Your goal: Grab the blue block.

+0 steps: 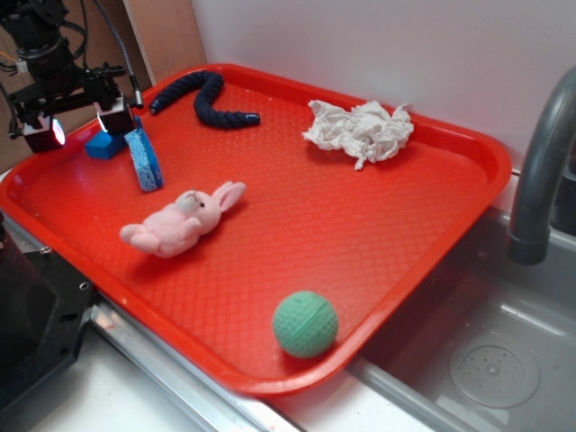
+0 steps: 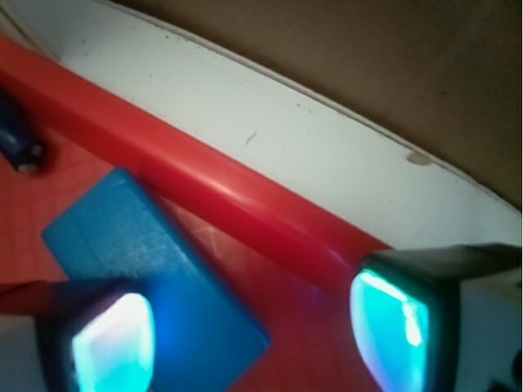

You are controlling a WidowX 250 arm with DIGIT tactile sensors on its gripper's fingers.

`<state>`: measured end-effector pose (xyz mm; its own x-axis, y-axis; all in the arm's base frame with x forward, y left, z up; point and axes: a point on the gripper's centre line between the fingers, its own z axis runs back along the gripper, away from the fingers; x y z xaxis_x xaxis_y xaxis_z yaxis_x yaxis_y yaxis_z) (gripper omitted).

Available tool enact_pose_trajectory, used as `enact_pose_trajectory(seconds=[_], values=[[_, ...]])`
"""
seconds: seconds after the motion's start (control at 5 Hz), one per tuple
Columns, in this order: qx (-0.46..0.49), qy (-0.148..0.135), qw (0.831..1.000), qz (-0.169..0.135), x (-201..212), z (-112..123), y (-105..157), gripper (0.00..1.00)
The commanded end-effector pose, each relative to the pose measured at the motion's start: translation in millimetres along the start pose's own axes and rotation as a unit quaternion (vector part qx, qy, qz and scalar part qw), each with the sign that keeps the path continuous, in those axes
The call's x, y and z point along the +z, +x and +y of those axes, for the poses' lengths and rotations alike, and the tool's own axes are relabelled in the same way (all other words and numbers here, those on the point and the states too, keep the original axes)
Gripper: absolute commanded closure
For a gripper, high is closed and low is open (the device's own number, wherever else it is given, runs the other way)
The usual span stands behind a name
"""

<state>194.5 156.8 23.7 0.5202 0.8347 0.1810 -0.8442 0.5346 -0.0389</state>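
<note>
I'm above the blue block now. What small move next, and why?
Probably shift the gripper sideways toward the blue block before descending. In the wrist view the jaws are open, but the block lies under one finger instead of in the gap, close to the tray rim.

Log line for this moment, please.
phase: approach | pincer: open, above blue block | block: on red tray, ungrasped

We see a red tray [image 1: 450, 193] resting on a white counter [image 1: 108, 396] beside a sink [image 1: 504, 360]. On the tray lie a blue block [image 1: 104, 145] near the far-left rim, a speckled sponge [image 1: 145, 160] just beside it, a dark rope [image 1: 205, 97], a crumpled cloth [image 1: 360, 131], a pink bunny [image 1: 180, 221] and a green ball [image 1: 305, 324].
</note>
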Motion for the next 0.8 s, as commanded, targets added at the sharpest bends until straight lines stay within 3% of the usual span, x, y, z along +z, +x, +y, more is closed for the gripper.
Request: enact_pose_trajectory(seconds=[0.0, 0.4, 0.6], values=[[-0.022, -0.001, 0.999, 0.030, -3.5, -13.2, -24.5, 0.00], [-0.033, -0.021, 0.998, 0.055, 4.9, -31.9, -31.9, 0.00], [-0.050, -0.018, 0.997, 0.053, 1.9, -37.4, -29.5, 0.00]])
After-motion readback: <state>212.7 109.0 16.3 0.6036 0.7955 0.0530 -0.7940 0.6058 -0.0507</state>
